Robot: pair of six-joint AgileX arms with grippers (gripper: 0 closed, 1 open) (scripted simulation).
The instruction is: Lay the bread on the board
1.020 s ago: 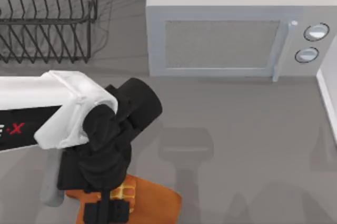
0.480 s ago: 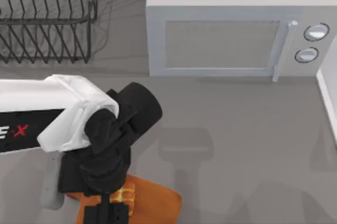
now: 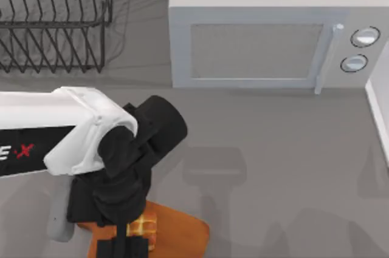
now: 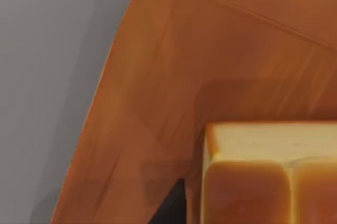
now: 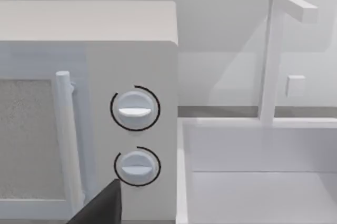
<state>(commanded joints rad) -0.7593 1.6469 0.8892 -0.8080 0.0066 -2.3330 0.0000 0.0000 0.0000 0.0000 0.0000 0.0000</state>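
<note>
Placing step, late stage by my reading; left gripper [image 3: 127,243] hangs over the board [image 3: 182,230], at the part of the board farthest from the microwave [image 3: 267,45]; the bread [image 3: 144,226] sits at the gripper's tip, on the microwave side of the black fingers, above the board's middle.

Left wrist view: bread [image 4: 268,176] close under the camera, orange-brown crust with a paler groove; board [image 4: 174,66] spread beneath it with a soft shadow cast on the wood; a dark finger edge beside the loaf; whether the loaf rests on the wood or hangs just above it, cannot tell; whether the fingers grip it or have let go, cannot tell either.

Next move, as I judge it: settle the loaf flat on the wood if it is not already down, spread the fingers, then lift straight away from the board so the loaf is not dragged; risk is a tilt or nudge toward the board's edge.

Right arm parked on the side of the microwave's two dials; its wrist camera faces the dials [image 5: 135,109]; a dark part of the right gripper [image 5: 102,205] below them.
</note>
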